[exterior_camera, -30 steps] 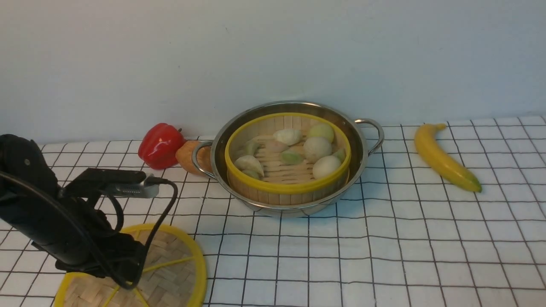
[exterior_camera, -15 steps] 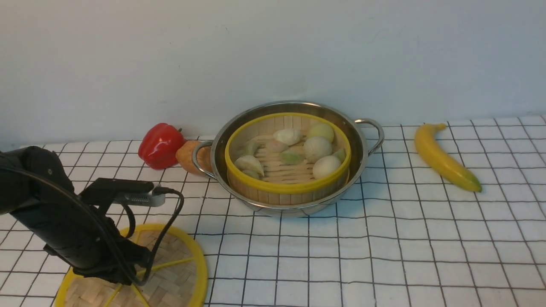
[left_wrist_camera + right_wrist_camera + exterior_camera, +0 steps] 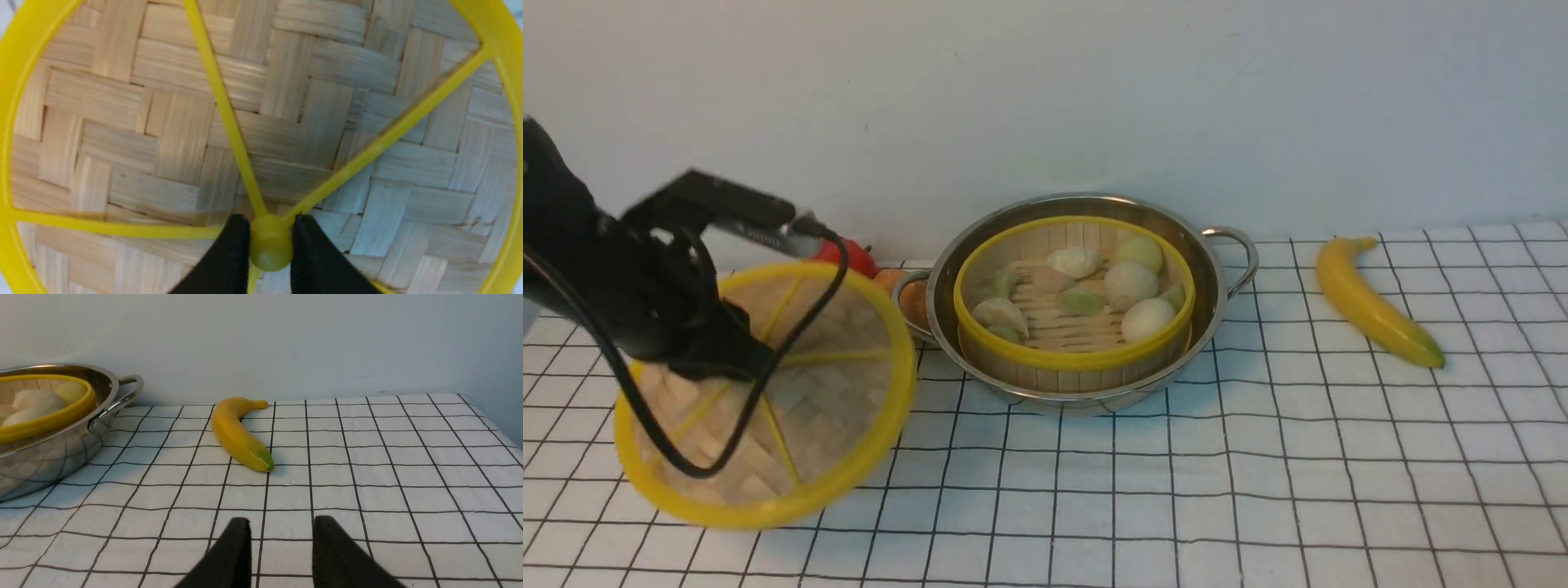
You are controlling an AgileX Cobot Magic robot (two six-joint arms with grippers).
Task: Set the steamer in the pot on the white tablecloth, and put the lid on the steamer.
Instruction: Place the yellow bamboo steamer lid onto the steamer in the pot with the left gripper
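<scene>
The steamer (image 3: 1074, 358), with dumplings and buns in it, sits inside the pot (image 3: 1213, 273) on the white tablecloth (image 3: 1258, 474). My left gripper (image 3: 742, 359) is shut on the yellow hub of the lid (image 3: 837, 392). It holds the lid tilted in the air, left of the pot. In the left wrist view the two black fingers of the left gripper (image 3: 270, 223) pinch the hub and the lid (image 3: 286, 102) fills the picture. My right gripper (image 3: 280, 524) is open over bare cloth, with the pot (image 3: 49, 457) and steamer (image 3: 49, 418) off to one side.
A banana (image 3: 1372, 302) lies right of the pot, also seen ahead of the right gripper as the banana (image 3: 237, 433). A red pepper (image 3: 856, 255) and an orange-brown item (image 3: 916, 304) sit by the pot's left handle, partly hidden behind the lid. A wall closes the back.
The left gripper closed on the lid's hub and lifted the lid off the cloth; it now hangs tilted, higher and farther back. The right gripper has not moved.
</scene>
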